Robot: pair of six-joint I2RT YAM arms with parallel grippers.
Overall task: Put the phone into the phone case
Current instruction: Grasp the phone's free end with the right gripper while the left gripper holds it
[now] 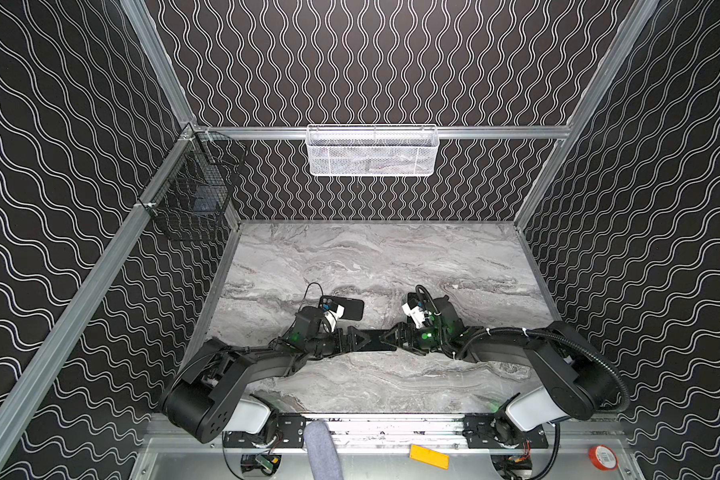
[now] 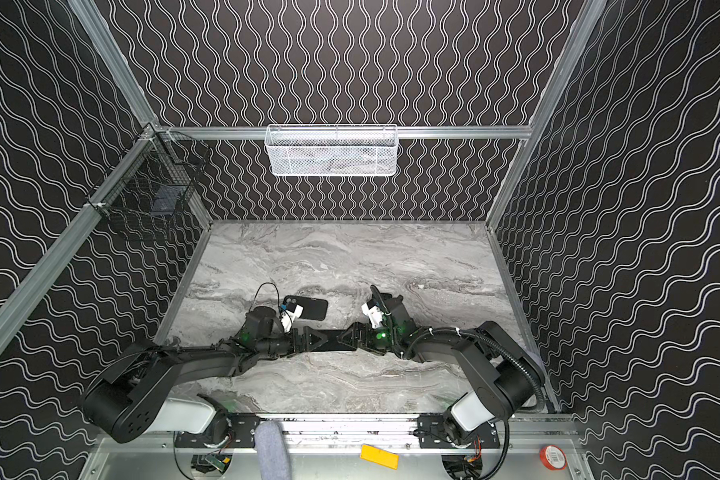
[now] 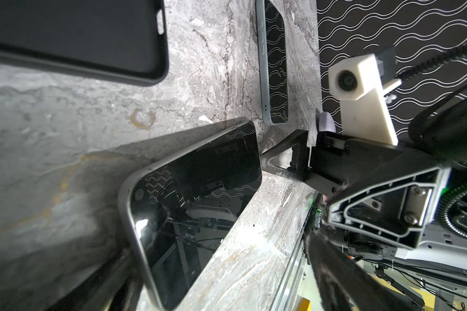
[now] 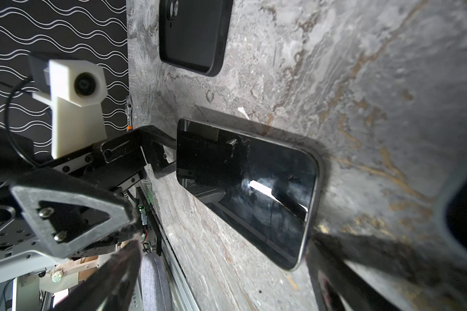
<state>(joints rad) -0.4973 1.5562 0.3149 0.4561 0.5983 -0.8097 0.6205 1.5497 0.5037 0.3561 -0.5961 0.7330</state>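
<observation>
A glossy black phone [image 3: 194,204] with a silver frame lies screen up near the table's front middle [image 1: 373,345] [image 2: 331,345] [image 4: 248,188]. My left gripper [image 1: 356,340] [image 3: 227,269] and my right gripper [image 1: 393,340] [image 4: 227,258] face each other at its two short ends, both open wide. In the wrist views one finger of each rests against a phone end or edge. I cannot tell whether the phone is lifted. The black phone case [image 1: 348,308] [image 2: 310,307] [image 3: 73,32] [image 4: 192,35] lies hollow side up just behind the left gripper.
A second phone [image 3: 274,62] with a pale blue edge lies on the marble beside the right wrist. A white mesh basket [image 1: 371,151] hangs on the back wall and a black wire basket [image 1: 192,195] on the left wall. A yellow block [image 1: 429,456] and a red tape roll [image 1: 602,457] sit below the front rail.
</observation>
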